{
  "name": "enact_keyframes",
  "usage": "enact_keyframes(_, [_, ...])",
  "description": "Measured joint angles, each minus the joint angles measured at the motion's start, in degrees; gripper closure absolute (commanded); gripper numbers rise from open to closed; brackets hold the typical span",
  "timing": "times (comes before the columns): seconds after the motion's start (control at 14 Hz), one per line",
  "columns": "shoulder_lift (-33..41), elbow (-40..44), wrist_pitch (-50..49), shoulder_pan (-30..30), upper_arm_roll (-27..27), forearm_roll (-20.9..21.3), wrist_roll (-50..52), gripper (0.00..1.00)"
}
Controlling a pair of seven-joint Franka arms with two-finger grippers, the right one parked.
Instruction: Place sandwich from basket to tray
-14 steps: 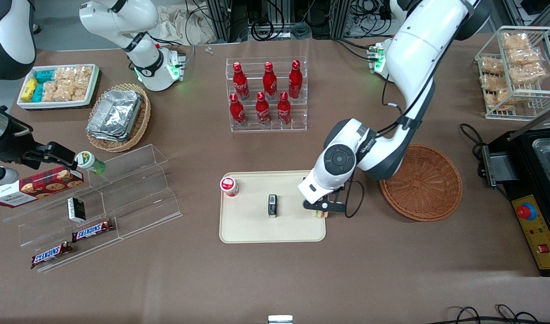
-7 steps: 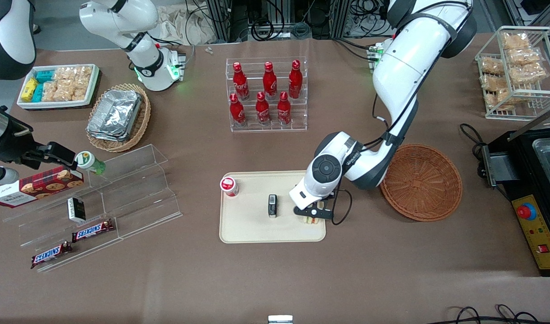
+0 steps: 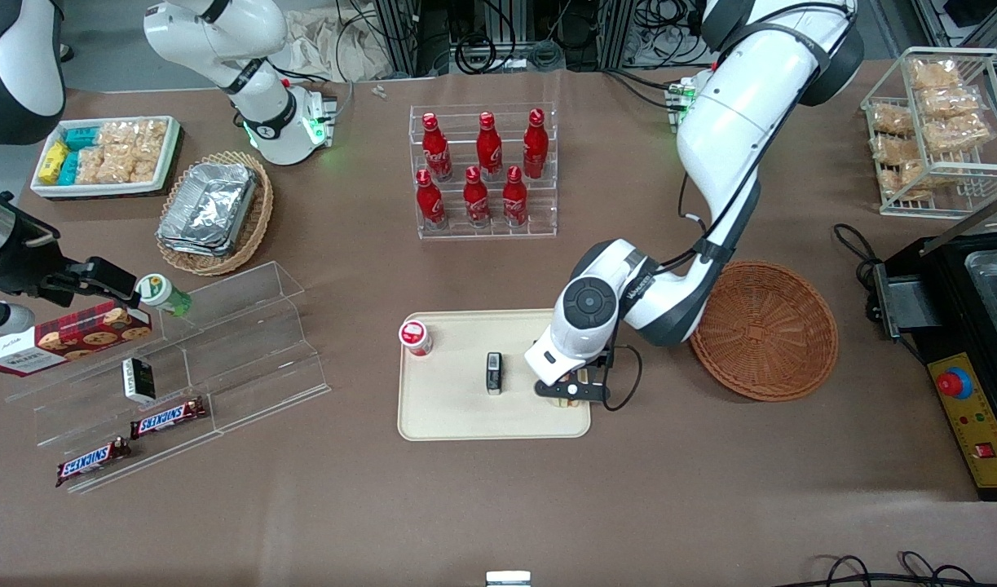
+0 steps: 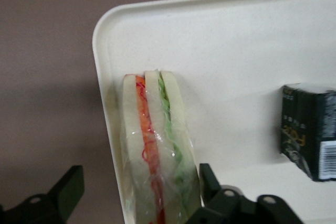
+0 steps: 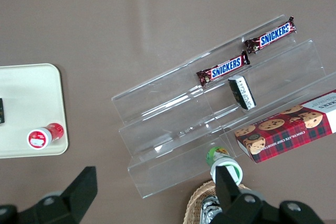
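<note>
The sandwich (image 4: 157, 150), a wrapped white wedge with orange-red and green layers, rests on the beige tray (image 4: 236, 51) against its rim near a corner. My left gripper (image 4: 139, 182) is open and straddles it: one finger (image 4: 65, 192) stands clear of the bread, the other finger (image 4: 210, 179) is right beside the wrap. In the front view the gripper (image 3: 571, 393) hangs low over the tray (image 3: 465, 416) corner nearest the basket and hides most of the sandwich (image 3: 574, 401). The round reddish-brown basket (image 3: 763, 330) is empty, beside the tray toward the working arm's end.
A small black box (image 3: 493, 372) and a red-lidded cup (image 3: 415, 337) stand on the tray. A rack of red bottles (image 3: 486, 175) is farther from the front camera. A clear stepped shelf (image 3: 213, 359) with snacks lies toward the parked arm's end.
The gripper moved with the sandwich from the tray's basket-side rim further over the tray and lower. In the last half second it has kept moving.
</note>
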State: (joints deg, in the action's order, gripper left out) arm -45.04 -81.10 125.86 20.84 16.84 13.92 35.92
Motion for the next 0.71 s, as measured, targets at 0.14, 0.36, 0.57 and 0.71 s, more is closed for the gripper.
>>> enact_keyframes(0.14, [3.31, 1.03, -1.98, -0.50, -0.06, 0.03, 0.47, 0.00])
enact_keyframes(0.36, [11.27, 1.52, -13.43, -1.74, -0.24, 0.09, -0.40, 0.00])
enact_keyframes(0.57, [17.46, 1.46, -23.79, -4.76, -0.54, -2.19, -10.43, 0.00])
enact_keyframes(0.71, [20.47, 1.44, -28.65, -5.21, -3.39, -5.07, -16.02, 0.00])
